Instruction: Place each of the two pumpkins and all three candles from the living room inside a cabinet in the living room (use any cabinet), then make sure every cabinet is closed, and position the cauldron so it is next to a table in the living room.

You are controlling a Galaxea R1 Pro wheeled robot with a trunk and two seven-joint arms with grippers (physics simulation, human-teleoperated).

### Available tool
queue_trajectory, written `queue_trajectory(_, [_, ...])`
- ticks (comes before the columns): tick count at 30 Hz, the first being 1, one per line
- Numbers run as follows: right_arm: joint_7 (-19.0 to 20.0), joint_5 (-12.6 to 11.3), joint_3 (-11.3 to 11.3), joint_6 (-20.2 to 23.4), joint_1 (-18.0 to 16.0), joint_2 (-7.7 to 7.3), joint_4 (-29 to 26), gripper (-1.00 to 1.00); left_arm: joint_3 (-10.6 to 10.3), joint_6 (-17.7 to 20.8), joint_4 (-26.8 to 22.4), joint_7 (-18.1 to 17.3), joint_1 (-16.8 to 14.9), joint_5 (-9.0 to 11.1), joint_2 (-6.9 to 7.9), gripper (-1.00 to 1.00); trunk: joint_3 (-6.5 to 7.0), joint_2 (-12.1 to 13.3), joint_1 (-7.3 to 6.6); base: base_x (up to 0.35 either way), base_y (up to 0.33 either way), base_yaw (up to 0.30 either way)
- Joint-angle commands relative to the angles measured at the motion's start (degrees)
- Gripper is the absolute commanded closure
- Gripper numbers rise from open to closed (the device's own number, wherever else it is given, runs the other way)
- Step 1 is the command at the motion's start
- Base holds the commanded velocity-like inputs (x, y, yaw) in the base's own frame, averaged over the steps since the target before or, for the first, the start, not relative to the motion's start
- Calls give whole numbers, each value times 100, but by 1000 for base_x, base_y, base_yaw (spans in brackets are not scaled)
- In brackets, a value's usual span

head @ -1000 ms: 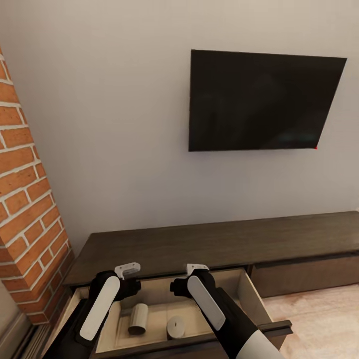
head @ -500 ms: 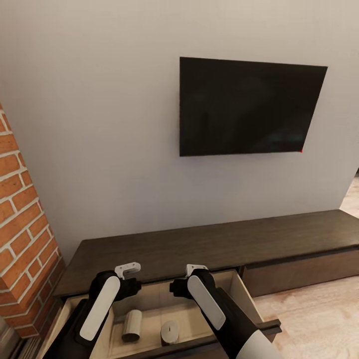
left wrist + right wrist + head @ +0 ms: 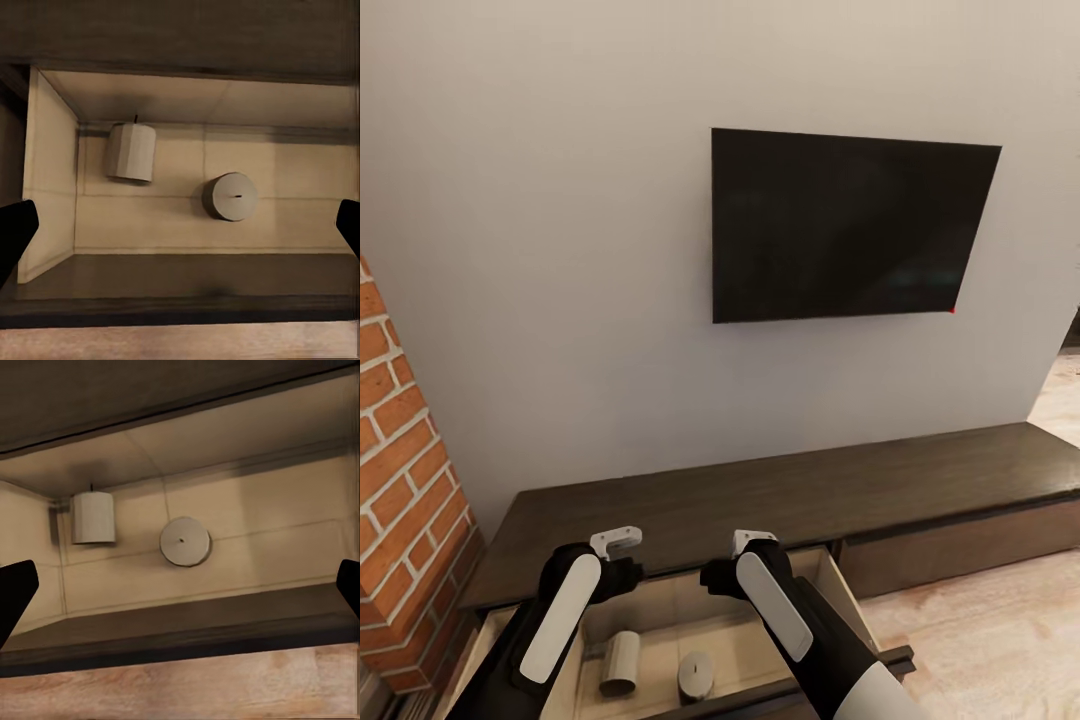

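The cabinet (image 3: 780, 500) runs low along the wall beneath a wall-mounted television (image 3: 850, 225), with a brick column (image 3: 405, 500) at its left end. Its left drawer (image 3: 850, 600) stands pulled out. Two candles lie inside near the drawer's left wall: a tall candle (image 3: 130, 152) toppled on its side, and a short candle (image 3: 230, 196) standing upright just beside it, apart from it. The left end effector (image 3: 180, 232) and the right end effector (image 3: 180, 592) both hover above the drawer, fingers spread wide and empty. By my reckoning two of three candles are stowed; the third candle, both pumpkins, shutting the drawer and placing the cauldron remain.
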Motion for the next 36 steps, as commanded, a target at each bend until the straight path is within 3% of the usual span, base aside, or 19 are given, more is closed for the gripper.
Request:
queue_trajectory(1, [-55, -54, 9, 3, -7, -1, -2, -100, -2, 10, -7, 60, -3, 55, 2, -100, 12, 38, -23, 0, 0, -244])
queue_trajectory(36, [-32, -63, -7, -5, -7, 0, 4, -100, -20, 10, -9, 60, -3, 51, 1, -100, 640, 1442, -792, 0, 0, -279])
